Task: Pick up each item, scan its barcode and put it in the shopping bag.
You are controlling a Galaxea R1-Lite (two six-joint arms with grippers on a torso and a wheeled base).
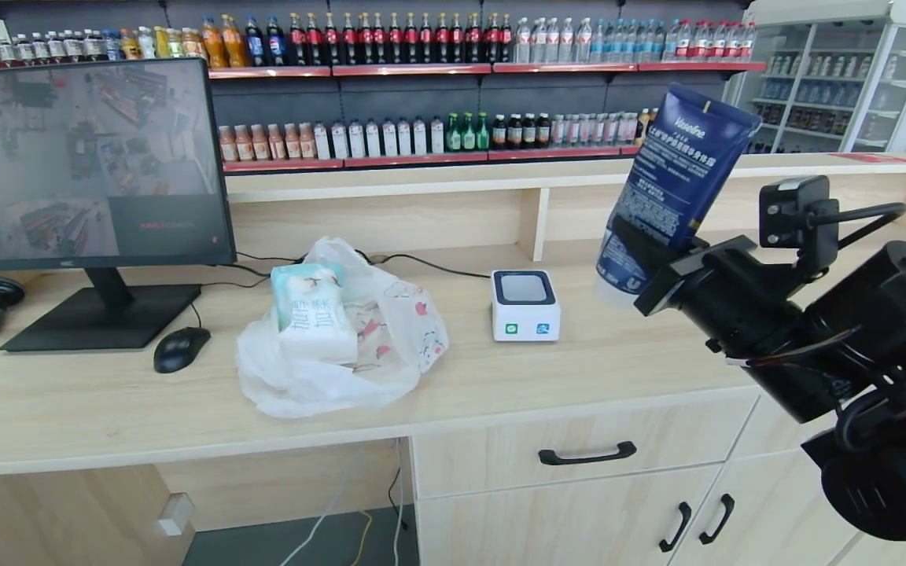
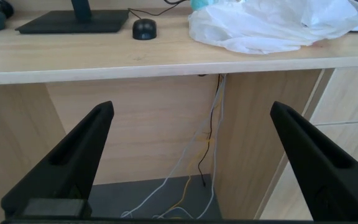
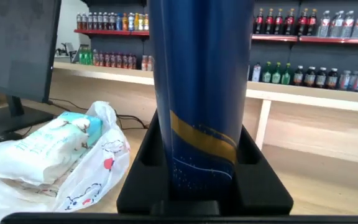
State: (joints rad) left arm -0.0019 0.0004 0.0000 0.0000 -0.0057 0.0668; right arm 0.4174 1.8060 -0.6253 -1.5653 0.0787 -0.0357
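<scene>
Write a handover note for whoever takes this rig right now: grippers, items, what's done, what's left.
Right gripper: shut on the blue tube, held up in the air to the right of the scanner.
Left gripper: open, holding nothing, low in front of the counter edge.
Shopping bag: on the counter, left of the scanner, with the tissue pack lying at its mouth.
Done: the tissue pack looks bagged.
Left: bring the tube to the scanner (I can't tell whether it has been scanned), then place it in the bag.
</scene>
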